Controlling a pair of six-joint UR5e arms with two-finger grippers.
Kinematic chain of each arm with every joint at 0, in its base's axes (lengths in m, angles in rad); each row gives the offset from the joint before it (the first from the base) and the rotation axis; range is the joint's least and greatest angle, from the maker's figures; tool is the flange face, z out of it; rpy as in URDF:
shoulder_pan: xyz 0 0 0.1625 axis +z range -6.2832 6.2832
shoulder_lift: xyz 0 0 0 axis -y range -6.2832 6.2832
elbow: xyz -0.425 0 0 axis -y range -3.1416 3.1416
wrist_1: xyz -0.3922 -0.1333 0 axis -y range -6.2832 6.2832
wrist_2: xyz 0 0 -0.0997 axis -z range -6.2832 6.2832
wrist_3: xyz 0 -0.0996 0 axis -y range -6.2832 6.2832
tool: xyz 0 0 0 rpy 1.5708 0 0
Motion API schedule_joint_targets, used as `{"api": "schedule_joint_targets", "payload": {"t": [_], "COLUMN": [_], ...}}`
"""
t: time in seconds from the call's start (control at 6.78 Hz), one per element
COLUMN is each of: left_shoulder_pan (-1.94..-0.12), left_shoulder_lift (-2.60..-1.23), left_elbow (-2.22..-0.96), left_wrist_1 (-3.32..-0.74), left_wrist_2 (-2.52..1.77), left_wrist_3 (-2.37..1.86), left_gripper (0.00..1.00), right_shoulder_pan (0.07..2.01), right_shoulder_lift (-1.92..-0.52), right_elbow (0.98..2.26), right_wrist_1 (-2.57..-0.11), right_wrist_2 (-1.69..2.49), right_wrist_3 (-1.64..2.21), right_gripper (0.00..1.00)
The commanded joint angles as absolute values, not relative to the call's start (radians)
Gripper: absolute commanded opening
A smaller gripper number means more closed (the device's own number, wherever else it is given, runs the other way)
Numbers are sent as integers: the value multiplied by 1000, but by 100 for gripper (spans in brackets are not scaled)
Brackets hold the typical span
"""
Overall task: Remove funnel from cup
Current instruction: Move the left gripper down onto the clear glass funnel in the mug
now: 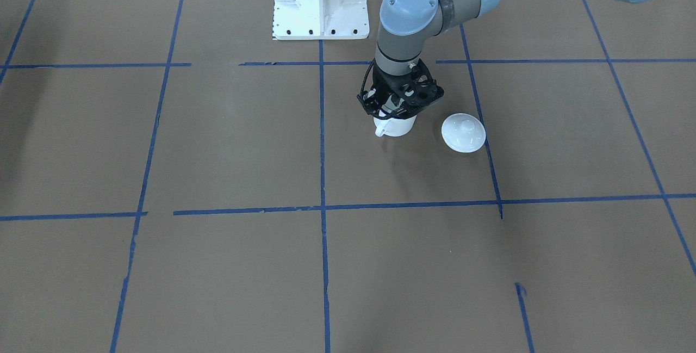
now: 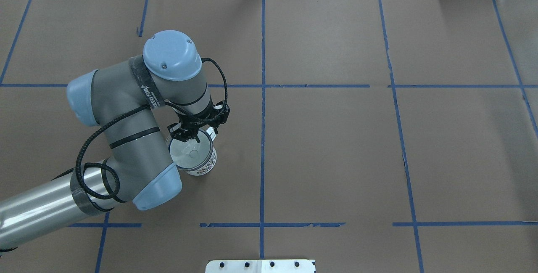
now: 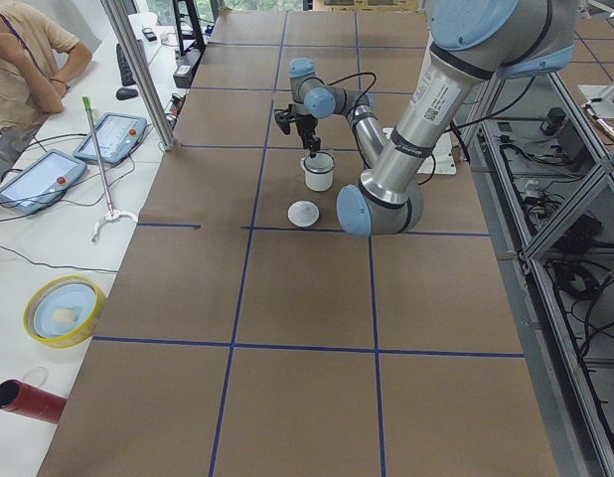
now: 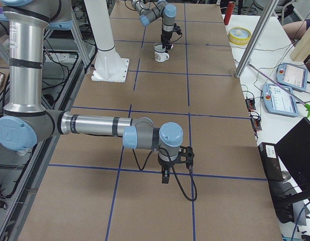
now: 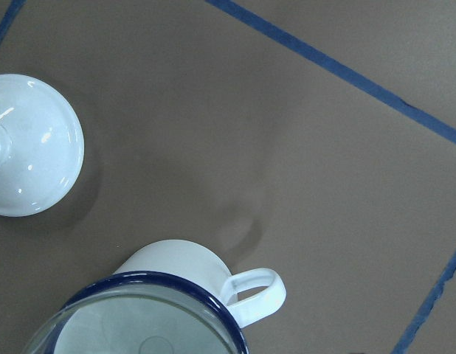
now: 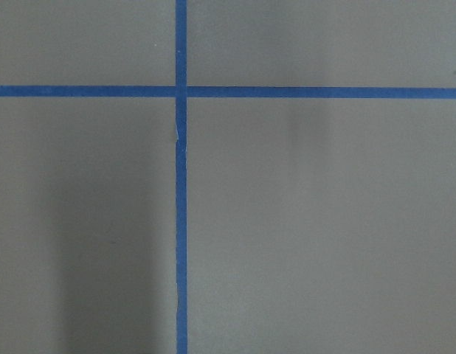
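Left gripper (image 2: 190, 135) hovers at the funnel (image 2: 188, 155), grip unreadable; it should pull straight up off the cup (image 1: 398, 126) beneath.

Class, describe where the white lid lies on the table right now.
In the front-facing view the lid lies to the right of the cup, apart from it, with its right edge at a blue tape line.
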State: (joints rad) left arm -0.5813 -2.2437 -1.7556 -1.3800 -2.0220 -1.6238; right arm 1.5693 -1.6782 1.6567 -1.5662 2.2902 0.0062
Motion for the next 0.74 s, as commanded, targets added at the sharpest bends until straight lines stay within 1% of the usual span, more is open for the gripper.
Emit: {"api": "schedule_joint_targets", "payload": {"t": [0.0, 0.3, 0.59], "left_shoulder_pan": [-575, -575, -597], "left_shoulder_lift": [-2243, -2253, -2264], "left_elbow": [-1767, -1799, -1938], "left_wrist_1": [-1376, -1307, -1169], "left_wrist_2": [-2023, -2022, -2019], "left_wrist_3": [-1626, -1628, -1629], "left_gripper": [0, 0, 0], "right_shoulder_pan": [1569, 1569, 1569], "right_shoulder_lift": [-1678, -1678, -1678], "right_elbow": [1657, 1657, 1657], "right_wrist_1": [-1566, -1566, -1566], "right_wrist_2": [2290, 2290, 2290], "right_wrist_3": [6, 6, 6], "right_gripper": [100, 100, 100]}}
